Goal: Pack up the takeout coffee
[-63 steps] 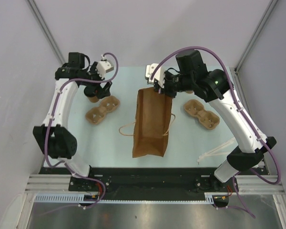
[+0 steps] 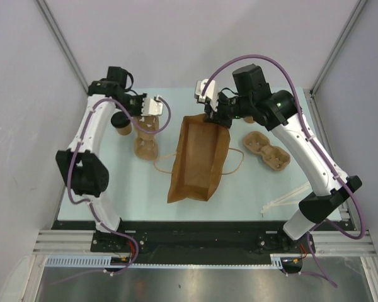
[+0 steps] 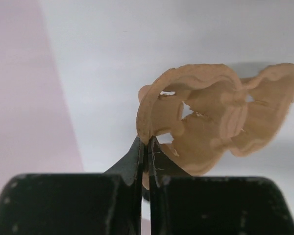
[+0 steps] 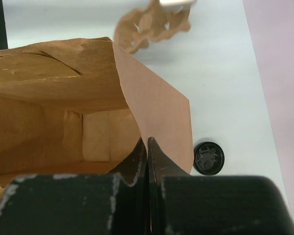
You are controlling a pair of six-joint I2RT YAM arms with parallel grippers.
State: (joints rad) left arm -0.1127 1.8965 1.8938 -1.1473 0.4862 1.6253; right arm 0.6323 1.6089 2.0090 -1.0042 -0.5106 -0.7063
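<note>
The takeout coffee [image 2: 121, 128], a small tan paper cup, stands at the back left beside my left arm. My left gripper [image 2: 147, 121] [image 3: 147, 143] is shut on the rim of a brown pulp cup tray [image 2: 146, 139] [image 3: 213, 117], which hangs tilted from the fingers. A brown paper bag [image 2: 197, 160] [image 4: 54, 98] stands in the middle with its mouth facing up. My right gripper [image 2: 213, 117] [image 4: 147, 142] is shut on the bag's upper rim and holds the mouth open. The held tray [image 4: 152, 23] shows beyond the bag in the right wrist view.
A second pulp tray [image 2: 266, 150] lies at the right of the bag. A small black lid [image 4: 208, 157] rests on a cup beside the bag. White sticks [image 2: 288, 198] lie at the front right. The bag's twine handles [image 2: 166, 168] spread on both sides.
My left gripper has left the cup, moved right and closed on the tray's rim. The tray has turned and shifted toward the bag. The bag's mouth stands wider open.
</note>
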